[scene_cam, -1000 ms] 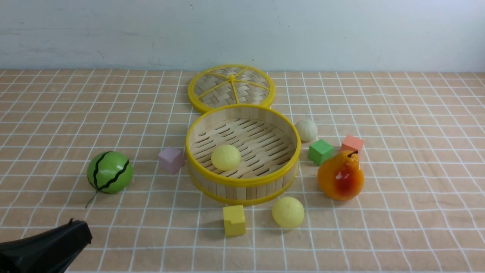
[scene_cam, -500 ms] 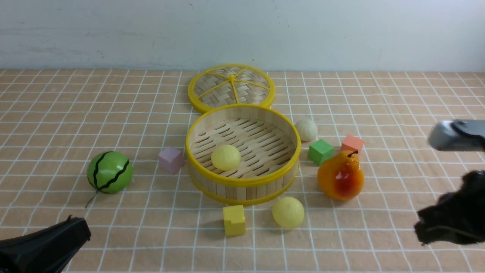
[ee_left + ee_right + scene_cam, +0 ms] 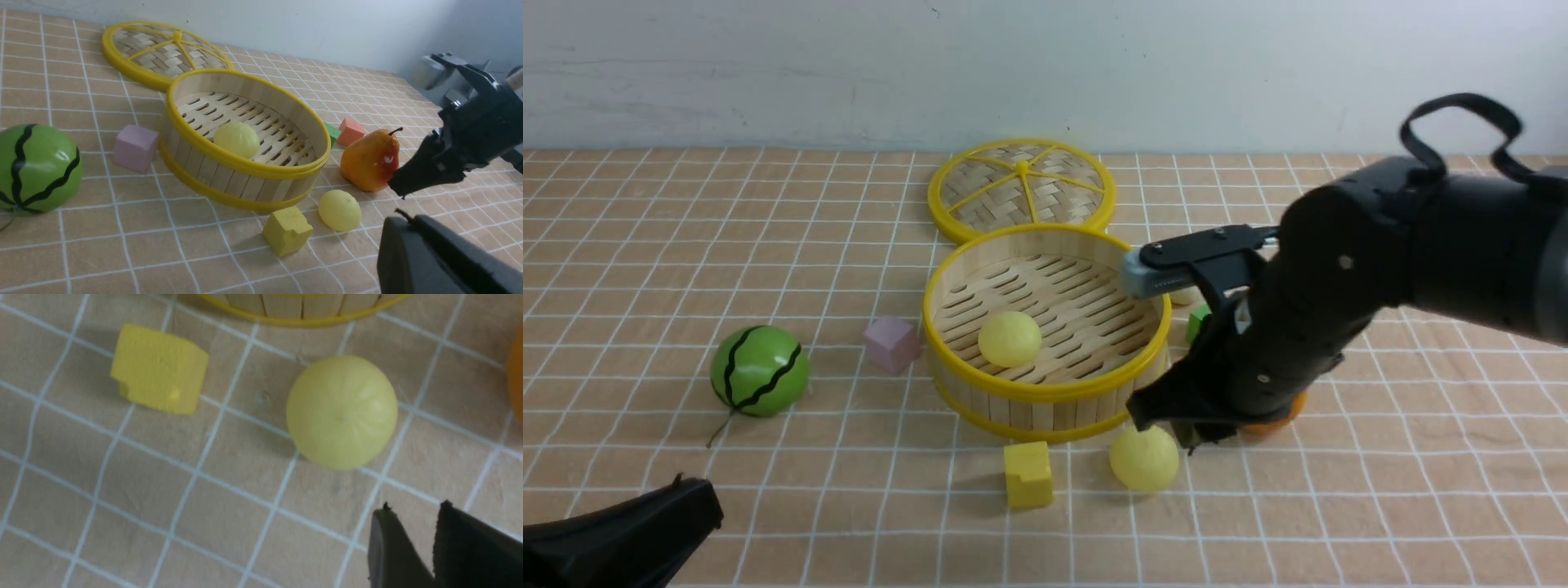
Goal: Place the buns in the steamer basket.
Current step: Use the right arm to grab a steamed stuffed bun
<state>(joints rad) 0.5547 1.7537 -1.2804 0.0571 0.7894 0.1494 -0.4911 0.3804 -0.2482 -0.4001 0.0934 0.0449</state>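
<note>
The right gripper hung low over the table. Its two black fingers were partly open, with a small gap between them. Just ahead of the fingertips, and apart from them, the loose bun rested on the table, pale yellow and matte. Past that bun from the fingers stood the basket, upright, its near wall close to the bun but not touching it. The yellow cube sat beside the bun, on the side away from the fingers. The pear stood just beside the fingers on their other side, and in the front view the right arm covered most of it. A green cube showed only as a corner behind that arm.

The second bun, also pale yellow, lay on the basket's slotted floor, well apart from the right fingers. The lid lay flat beyond the basket, right against its far rim.

The left gripper hung high at the table's near edge, and I could not tell whether its fingers were spread or closed. The melon lay ahead of them, well apart. A pink cube stood between the melon and the basket, just beside the basket's wall.
</note>
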